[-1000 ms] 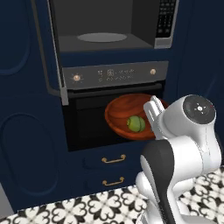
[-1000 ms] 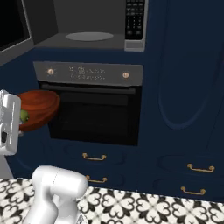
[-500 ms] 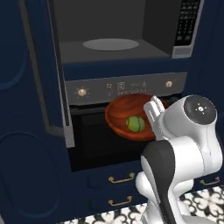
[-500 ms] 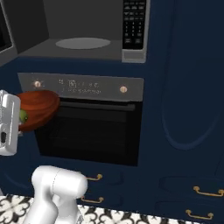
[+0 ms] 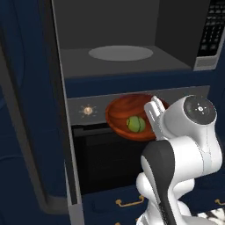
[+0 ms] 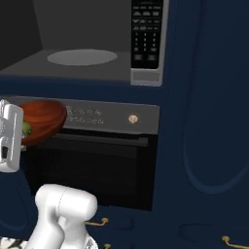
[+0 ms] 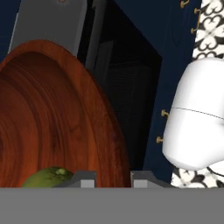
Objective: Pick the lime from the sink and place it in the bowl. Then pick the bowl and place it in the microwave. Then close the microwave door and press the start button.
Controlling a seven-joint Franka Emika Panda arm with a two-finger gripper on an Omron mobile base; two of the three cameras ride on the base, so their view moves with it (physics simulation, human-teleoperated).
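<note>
Change since earlier frame: both base views have shifted as a whole, so the camera has come nearer the cabinet; the microwave [image 5: 127,48] and the oven [image 6: 97,155] now loom larger, while bowl and gripper keep the same relation.
Gripper [image 5: 154,115]: closed on the right rim of the bowl [image 5: 132,116], fingers clamping its edge; in the hand view the two finger tips straddle the rim at the bottom.
Bowl: held in the air in front of the oven's control strip, below the open microwave cavity, tilted slightly.
Lime [image 5: 136,124]: resting inside the bowl, near the gripped rim, just left of the gripper.
Turntable [image 5: 121,53]: bare grey disc, above and behind the bowl.
Microwave door [image 5: 33,110]: swung open at the left.
</note>
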